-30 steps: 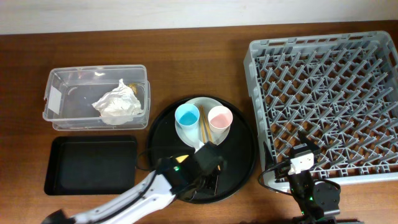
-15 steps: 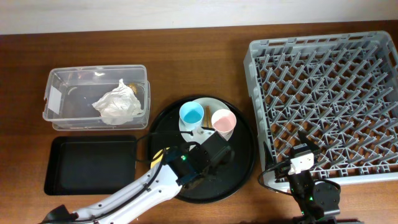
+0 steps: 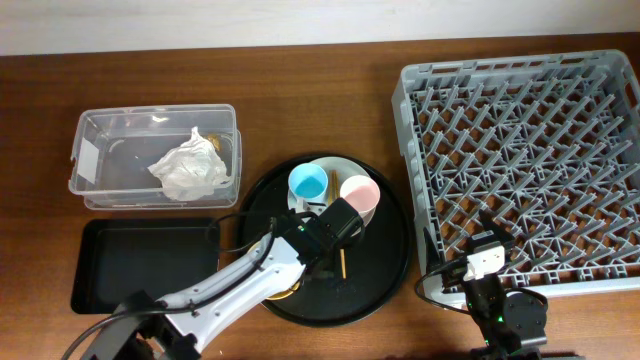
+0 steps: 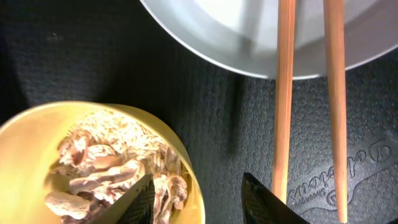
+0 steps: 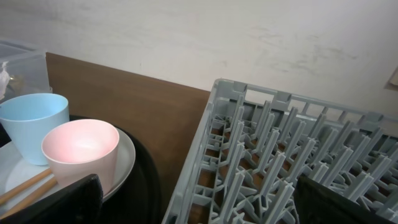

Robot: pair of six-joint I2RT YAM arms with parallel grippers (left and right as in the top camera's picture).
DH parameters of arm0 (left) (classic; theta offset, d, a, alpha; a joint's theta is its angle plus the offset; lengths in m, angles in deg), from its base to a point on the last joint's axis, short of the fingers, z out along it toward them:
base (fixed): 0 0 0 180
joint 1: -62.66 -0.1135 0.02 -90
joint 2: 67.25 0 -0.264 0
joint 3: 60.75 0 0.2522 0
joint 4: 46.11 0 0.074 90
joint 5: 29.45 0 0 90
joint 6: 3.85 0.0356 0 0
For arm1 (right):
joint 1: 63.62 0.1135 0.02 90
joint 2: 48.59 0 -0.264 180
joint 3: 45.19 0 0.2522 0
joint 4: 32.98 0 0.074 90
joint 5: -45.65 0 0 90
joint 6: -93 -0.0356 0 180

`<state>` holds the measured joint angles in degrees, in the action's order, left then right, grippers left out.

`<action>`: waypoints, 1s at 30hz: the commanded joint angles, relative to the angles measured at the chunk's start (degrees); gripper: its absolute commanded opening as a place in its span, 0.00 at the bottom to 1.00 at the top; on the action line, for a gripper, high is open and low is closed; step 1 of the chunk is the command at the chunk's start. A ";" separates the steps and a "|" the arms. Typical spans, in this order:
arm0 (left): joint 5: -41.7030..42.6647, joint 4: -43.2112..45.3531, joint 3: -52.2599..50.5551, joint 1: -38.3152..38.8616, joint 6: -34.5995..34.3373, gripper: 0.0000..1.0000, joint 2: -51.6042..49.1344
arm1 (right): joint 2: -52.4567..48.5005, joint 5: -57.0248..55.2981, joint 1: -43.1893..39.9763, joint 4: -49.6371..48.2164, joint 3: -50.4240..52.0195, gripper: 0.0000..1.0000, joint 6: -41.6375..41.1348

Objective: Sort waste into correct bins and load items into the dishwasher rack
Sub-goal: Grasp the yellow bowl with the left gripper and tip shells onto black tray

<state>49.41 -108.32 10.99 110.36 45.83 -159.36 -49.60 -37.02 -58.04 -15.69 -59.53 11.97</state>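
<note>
Item 1, left pincer: jaws apart, gripping nothing, hanging low over the round tray between bowl and chopsticks. Its aim sits nearer the bowl's rim, probably so one finger can go inside the wall and one outside.

Item 2, bowl: yellow, upright on the round tray, heaped with scraps. It likely needs emptying into a bin before racking, so it has to be carried level.

Item 3, chopsticks: a pair lying side by side, tips on the plate, butts on the round tray, just beside the right finger.

Item 4, blue cup and pink cup: upright on the plate, not yet racked.

Item 5, tub: holds a crumpled wrapper, so paper waste looks sorted.

Item 6, black tray: bare, near the bowl, the likely place for the scraps.

Item 7, rack: on the bench, nothing loaded.

Item 8, right pincer: jaws wide, empty, parked at the rack's near edge, clear of the left arm's work
</note>
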 commanded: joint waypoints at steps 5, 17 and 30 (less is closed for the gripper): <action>1.90 0.00 0.15 -0.15 -1.22 0.25 -4.90 | 0.28 -0.46 -0.42 0.35 0.26 0.99 -0.48; -0.66 -11.67 10.16 -4.17 6.91 0.00 7.61 | 0.28 -0.46 -0.42 0.35 0.26 0.99 -0.48; 39.19 -8.24 0.63 -68.02 34.71 0.00 22.49 | 0.28 -0.46 -0.42 0.35 0.26 0.99 -0.48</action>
<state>73.13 -119.42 15.65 49.53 72.50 -137.27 -49.60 -37.02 -58.06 -15.69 -59.53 11.99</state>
